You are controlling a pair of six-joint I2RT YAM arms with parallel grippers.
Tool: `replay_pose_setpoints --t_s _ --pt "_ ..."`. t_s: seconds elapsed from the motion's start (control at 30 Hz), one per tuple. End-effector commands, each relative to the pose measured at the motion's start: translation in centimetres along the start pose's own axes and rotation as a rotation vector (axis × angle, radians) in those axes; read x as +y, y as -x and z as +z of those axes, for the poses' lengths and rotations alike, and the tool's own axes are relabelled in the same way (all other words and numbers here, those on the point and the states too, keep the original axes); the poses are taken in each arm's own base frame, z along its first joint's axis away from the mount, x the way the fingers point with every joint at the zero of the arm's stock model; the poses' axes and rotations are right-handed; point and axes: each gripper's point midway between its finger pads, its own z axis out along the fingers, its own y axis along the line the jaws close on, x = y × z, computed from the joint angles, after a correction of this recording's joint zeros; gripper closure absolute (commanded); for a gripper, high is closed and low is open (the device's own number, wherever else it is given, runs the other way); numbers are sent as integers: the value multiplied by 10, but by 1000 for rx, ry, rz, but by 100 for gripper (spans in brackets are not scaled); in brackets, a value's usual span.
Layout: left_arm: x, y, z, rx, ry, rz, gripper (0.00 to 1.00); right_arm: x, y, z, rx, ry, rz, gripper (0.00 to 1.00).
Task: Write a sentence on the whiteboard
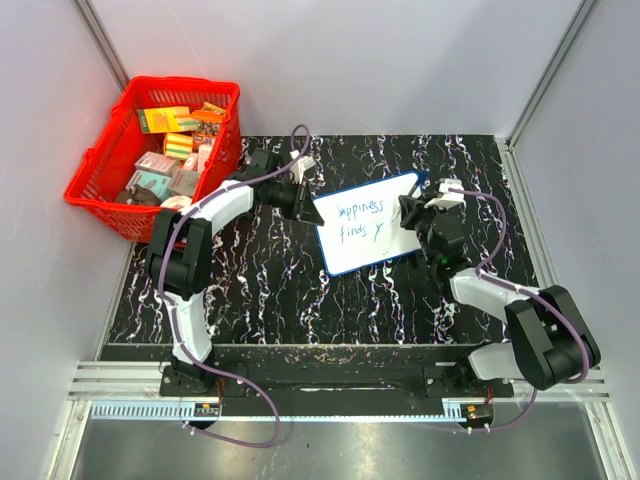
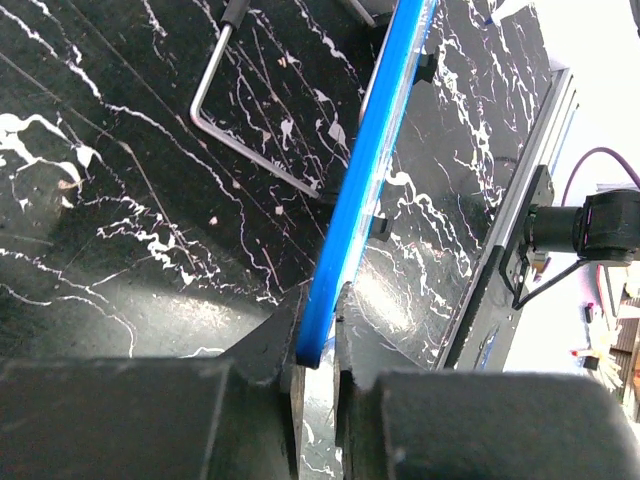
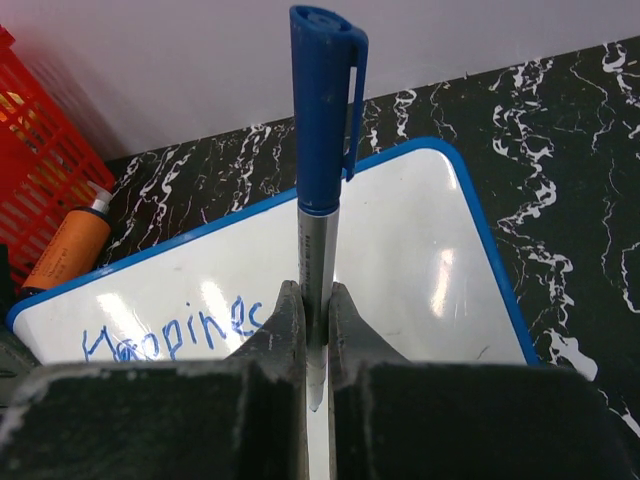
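The whiteboard [image 1: 366, 222], white with a thin blue rim, lies tilted on the black marbled table. Blue handwriting [image 1: 360, 221] on it reads roughly "Happiness finds y" in two lines. My left gripper [image 1: 303, 203] is shut on the board's left edge; the left wrist view shows the blue rim [image 2: 365, 170] edge-on between my fingers. My right gripper [image 1: 408, 216] is over the board's right part, shut on a marker. In the right wrist view the marker [image 3: 320, 190] stands up from the jaws, silver barrel, blue cap on its rear end, over the board [image 3: 420, 260].
A red basket [image 1: 100, 165] holding several small boxes stands at the back left, partly off the table. An orange bottle [image 3: 68, 245] lies beyond the board's far edge. A bent metal stand [image 2: 235, 135] sits under the board. White walls close in the back and sides.
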Motion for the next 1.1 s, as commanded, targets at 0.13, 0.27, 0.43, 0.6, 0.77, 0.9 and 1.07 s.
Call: replay_pose_setpoints --t_s 0.13,0.27,0.43,0.6,0.77,0.9,1.07 --pt "92 -34 -13 137 409 109 100 22 19 9 -157 148 -34 100" --pt "94 -32 -12 139 414 99 100 22 12 10 -164 166 -36 100" --pt "99 -31 -11 141 430 86 100 21 14 5 -185 172 -48 100" --pt "104 -27 -8 155 437 60 100 21 19 1 -208 173 -65 100" --pt "109 -24 -10 154 456 47 100 16 16 1 -204 155 -90 100" --pt "113 -25 -10 164 466 21 100 15 13 3 -201 153 -92 100" --pt "116 -24 -8 163 467 2 100 15 7 7 -184 151 -96 100"
